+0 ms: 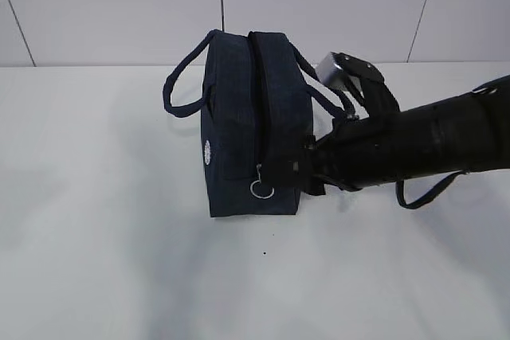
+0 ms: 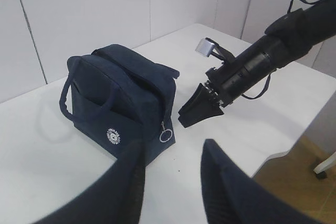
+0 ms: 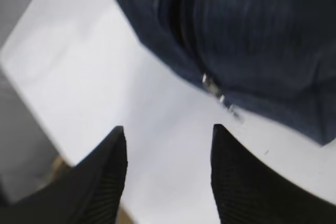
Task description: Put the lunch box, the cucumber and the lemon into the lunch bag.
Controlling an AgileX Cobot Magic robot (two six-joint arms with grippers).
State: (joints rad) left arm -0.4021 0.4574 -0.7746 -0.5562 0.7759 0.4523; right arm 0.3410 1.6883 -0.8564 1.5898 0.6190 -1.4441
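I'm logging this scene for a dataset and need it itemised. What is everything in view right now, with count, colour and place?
lunch bag: one, dark navy, upright near the middle of the table, zipper open along its top and down the near end
handles: two, navy loops, one on each side of the bag
ring pull: one, silver metal, hanging at the bag's lower near end
logo: one, small, round, white, on the bag's left side
table: one, white, under everything
wall: pale panels, behind the table
lunch box, cucumber, lemon: none in view
right gripper: one, black, open, just right of the bag's near end, holding nothing
left gripper: one, black, open, back from the bag, holding nothing
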